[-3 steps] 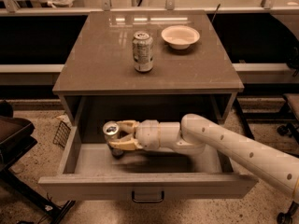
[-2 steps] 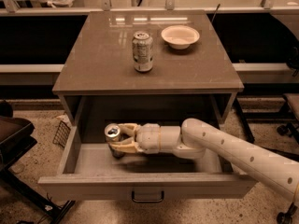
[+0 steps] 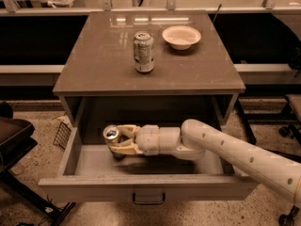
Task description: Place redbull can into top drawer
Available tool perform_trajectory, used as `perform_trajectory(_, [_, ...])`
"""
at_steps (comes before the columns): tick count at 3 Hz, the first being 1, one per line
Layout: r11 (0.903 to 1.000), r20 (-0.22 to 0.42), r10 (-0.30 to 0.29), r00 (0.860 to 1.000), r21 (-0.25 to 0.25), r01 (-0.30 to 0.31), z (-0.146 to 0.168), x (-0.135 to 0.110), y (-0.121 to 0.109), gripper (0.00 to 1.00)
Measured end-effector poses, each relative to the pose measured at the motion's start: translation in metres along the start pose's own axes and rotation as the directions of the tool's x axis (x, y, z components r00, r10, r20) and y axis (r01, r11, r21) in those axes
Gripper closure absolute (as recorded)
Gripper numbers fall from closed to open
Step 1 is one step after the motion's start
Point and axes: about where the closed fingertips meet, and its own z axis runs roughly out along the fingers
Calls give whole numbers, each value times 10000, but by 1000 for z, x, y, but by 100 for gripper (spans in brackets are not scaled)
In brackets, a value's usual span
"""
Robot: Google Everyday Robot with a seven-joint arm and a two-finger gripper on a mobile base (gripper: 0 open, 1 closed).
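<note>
The top drawer is pulled open under the table, its flat front panel and small dark handle facing me. My gripper reaches in from the right and is opening at the redbull can, a slim silvery can with its pull-tab top showing. The can stands upright inside the drawer at its left side, low over or on the drawer floor; I cannot tell if it touches. The fingers hide most of the can's body.
On the table top stand a wider pale can and a white bowl. A dark chair is at the left, a shelf rail behind the table, and a chair base at the right.
The gripper and the can have barely moved; the can stays in the left part of the drawer, the gripper now opening.
</note>
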Motion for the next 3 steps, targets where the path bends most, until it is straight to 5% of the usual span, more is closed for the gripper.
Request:
perform_trajectory(2, [10000,23,-7,10000,-69,7,3,-1,2,4])
perform_trajectory(3, [10000,31,-9,10000,-90,10,4,-2,2,0])
